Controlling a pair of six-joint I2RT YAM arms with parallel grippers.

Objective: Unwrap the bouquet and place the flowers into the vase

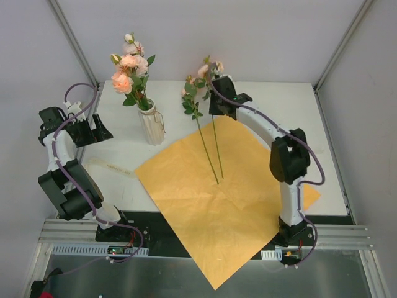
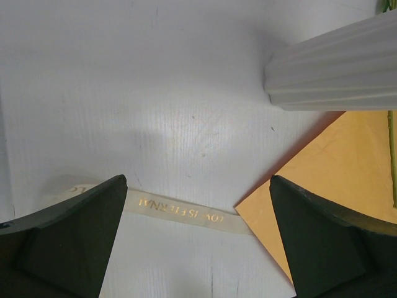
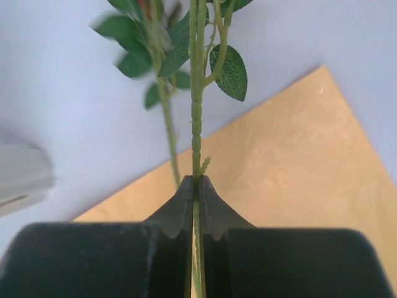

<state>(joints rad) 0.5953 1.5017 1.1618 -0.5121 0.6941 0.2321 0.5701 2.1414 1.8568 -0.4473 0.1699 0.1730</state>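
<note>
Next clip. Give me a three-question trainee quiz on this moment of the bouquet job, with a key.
1. True or false: the right gripper is shut on a flower stem.
2. Two stems are outside the vase. What lies under their lower ends? A) a blue towel B) the unfolded orange paper C) a metal tray
3. Fill in: the left gripper is ___ and holds nothing.
Key: 1 true; 2 B; 3 open.
</note>
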